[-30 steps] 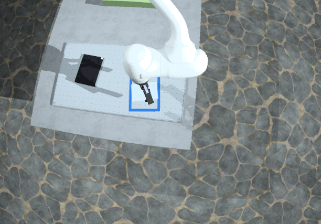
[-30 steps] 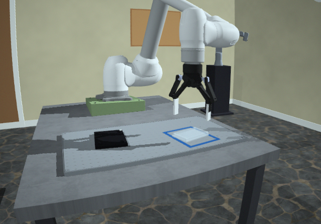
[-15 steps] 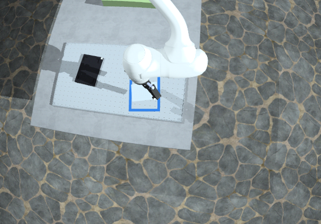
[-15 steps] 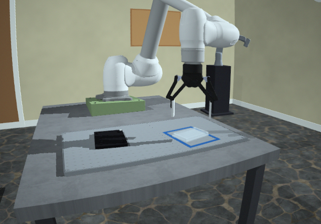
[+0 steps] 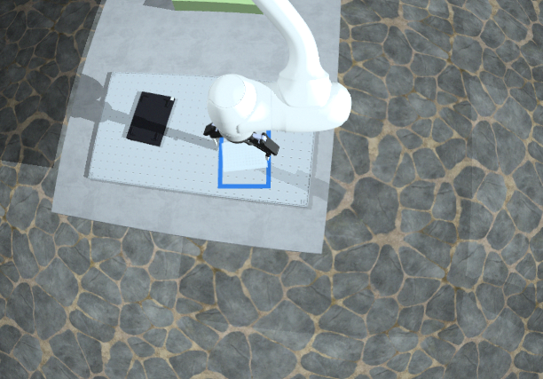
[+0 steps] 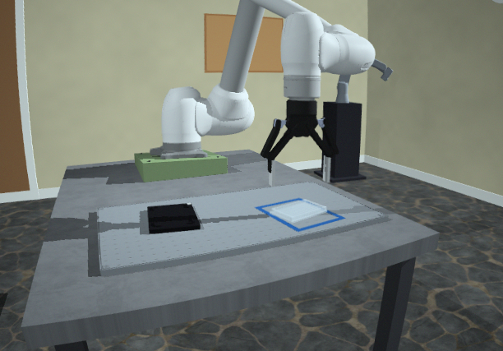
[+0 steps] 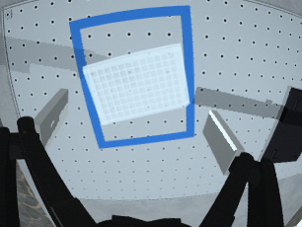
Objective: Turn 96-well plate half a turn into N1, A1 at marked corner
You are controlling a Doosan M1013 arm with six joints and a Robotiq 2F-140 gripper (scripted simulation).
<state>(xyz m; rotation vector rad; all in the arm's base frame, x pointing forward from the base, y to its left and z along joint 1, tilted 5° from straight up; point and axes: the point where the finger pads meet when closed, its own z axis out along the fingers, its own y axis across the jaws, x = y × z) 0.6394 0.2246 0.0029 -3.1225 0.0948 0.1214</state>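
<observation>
The clear 96-well plate (image 5: 243,157) lies flat inside the blue taped outline B1 (image 5: 244,172) on the deck. It also shows in the side view (image 6: 299,210) and in the wrist view (image 7: 139,82), where it sits slightly skewed inside the blue outline. The black plate nest N1 (image 5: 150,118) stands empty at the left of the deck, also seen in the side view (image 6: 173,218). My gripper (image 6: 297,174) hangs well above the plate with its fingers spread wide and nothing between them; it also shows from above (image 5: 241,141).
The perforated deck plate (image 5: 200,137) lies on the grey table. The arm's green base (image 6: 181,165) stands at the back. A black pedestal (image 6: 343,139) stands on the floor behind the table's right end.
</observation>
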